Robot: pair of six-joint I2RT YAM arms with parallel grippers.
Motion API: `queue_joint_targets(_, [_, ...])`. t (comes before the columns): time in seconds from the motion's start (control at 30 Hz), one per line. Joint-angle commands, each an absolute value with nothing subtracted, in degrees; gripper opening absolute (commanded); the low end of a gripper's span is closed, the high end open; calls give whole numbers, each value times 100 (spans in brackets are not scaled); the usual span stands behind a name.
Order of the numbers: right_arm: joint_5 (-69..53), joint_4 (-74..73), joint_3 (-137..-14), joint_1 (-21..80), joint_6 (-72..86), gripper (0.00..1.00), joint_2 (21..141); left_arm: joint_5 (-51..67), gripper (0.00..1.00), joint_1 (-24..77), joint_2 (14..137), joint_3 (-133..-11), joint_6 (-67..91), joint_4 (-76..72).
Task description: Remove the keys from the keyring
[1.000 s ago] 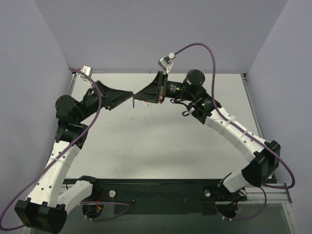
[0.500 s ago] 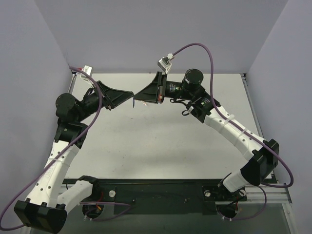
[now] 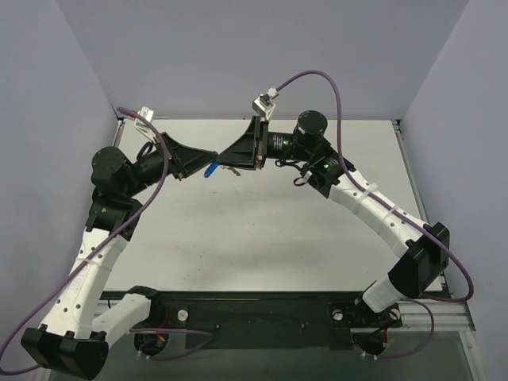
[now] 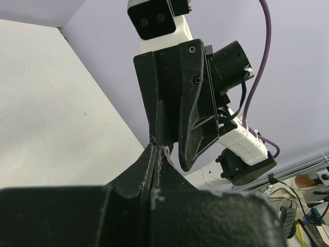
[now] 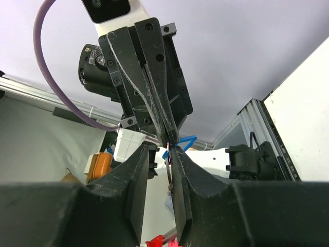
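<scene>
Both grippers meet tip to tip above the back of the white table point(image 3: 262, 238). My left gripper point(image 3: 215, 156) is shut on the keyring; in the left wrist view point(image 4: 157, 147) a thin bit of metal shows at its pinched tips. The blue tag point(image 3: 210, 169) hangs just below those tips and also shows in the right wrist view point(image 5: 187, 139). My right gripper point(image 3: 225, 158) faces the left one, and in its own view point(image 5: 160, 150) the jaws stand a little apart. The thin metal ring point(image 5: 169, 167) lies against the inner face of one finger. The silver key hangs just right of the blue tag in the top view.
A metal bracket point(image 3: 144, 115) sits on my left arm's wrist. An aluminium rail point(image 3: 406, 163) runs along the right edge. Grey walls close the back and both sides. The arm bases sit on a black bar point(image 3: 262, 305) at the near edge.
Both gripper tips have hardly moved and stayed together. The blue tag, earlier a thin vertical sliver, has swung out and now shows as a tilted oblong under the left tips.
</scene>
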State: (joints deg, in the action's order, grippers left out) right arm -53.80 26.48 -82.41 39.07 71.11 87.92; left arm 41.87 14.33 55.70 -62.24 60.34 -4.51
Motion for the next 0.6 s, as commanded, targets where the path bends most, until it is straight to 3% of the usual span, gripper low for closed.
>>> queue_joint_targets(0.0, [-5669, 3313, -8473, 3920, 7304, 21, 8701, 4017, 0, 1459, 5572, -6495, 5819, -282])
queue_joint_targets(0.57, [-5836, 3691, -8209, 3744, 7611, 24, 8613, 3770, 0, 1450, 5616, -6574, 5748, -61])
